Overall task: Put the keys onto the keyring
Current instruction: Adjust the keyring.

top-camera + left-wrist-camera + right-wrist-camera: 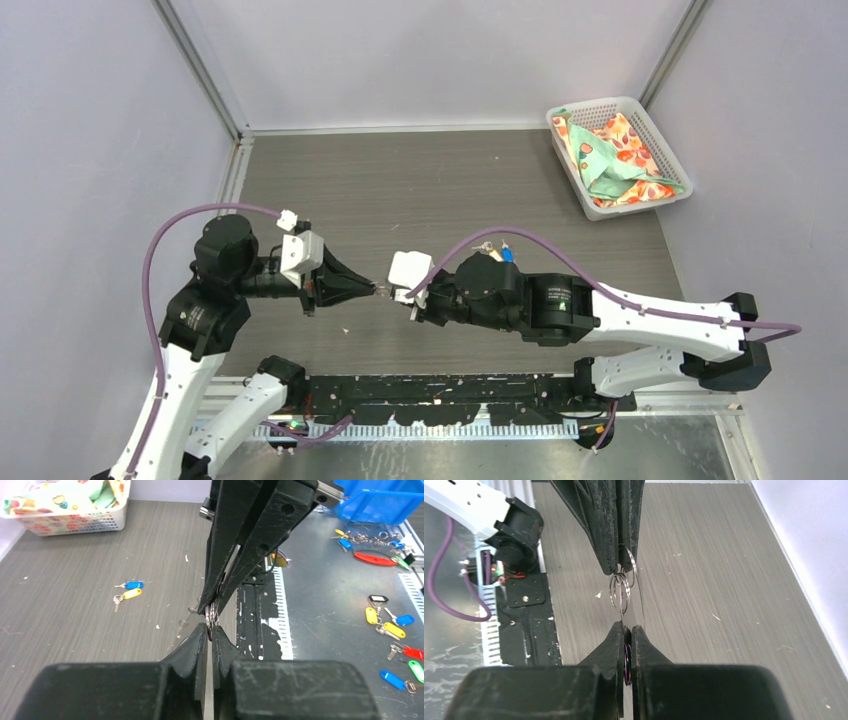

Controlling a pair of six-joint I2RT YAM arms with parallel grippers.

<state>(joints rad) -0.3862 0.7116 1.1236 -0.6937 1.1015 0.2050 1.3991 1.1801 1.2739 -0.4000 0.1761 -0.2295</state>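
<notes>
My left gripper and right gripper meet tip to tip above the middle of the table. Between them hangs the keyring, which shows as thin silver metal loops. The left gripper is shut on the keyring at its fingertips. The right gripper is shut too, with a dark loop of the keyring pinched between its fingers. The keys lie on the table behind the right arm: the blue-headed key beside the yellow-headed key. Neither gripper touches them.
A white basket holding patterned cloth stands at the back right corner. Several other tagged keys and a blue bin sit on the metal sheet at the near edge. Grey walls close in the left, back and right sides.
</notes>
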